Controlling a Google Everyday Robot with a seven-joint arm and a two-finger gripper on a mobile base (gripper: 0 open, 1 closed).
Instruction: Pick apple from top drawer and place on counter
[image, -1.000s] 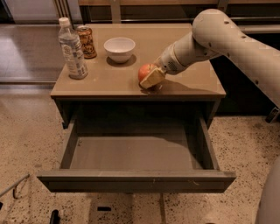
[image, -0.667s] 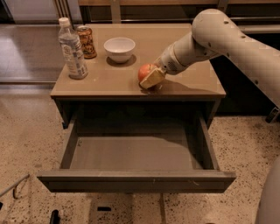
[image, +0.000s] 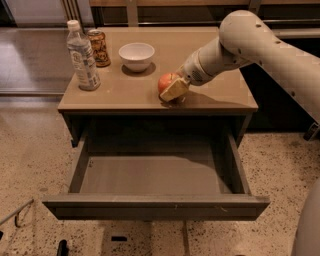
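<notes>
The apple (image: 164, 81), red-orange, rests on the tan counter (image: 120, 92) near its front edge, right of centre. My gripper (image: 170, 89) reaches in from the right and is opening at the apple, with one tan finger (image: 175, 90) across its front. The second finger is hidden behind the apple. The top drawer (image: 150, 176) below is pulled fully open, and its grey floor holds nothing.
A clear water bottle (image: 83, 57), a brown can (image: 98, 48) and a white bowl (image: 136, 55) stand on the counter's back left. My white arm (image: 260, 47) spans the right side. Speckled floor (image: 30, 160) surrounds the cabinet.
</notes>
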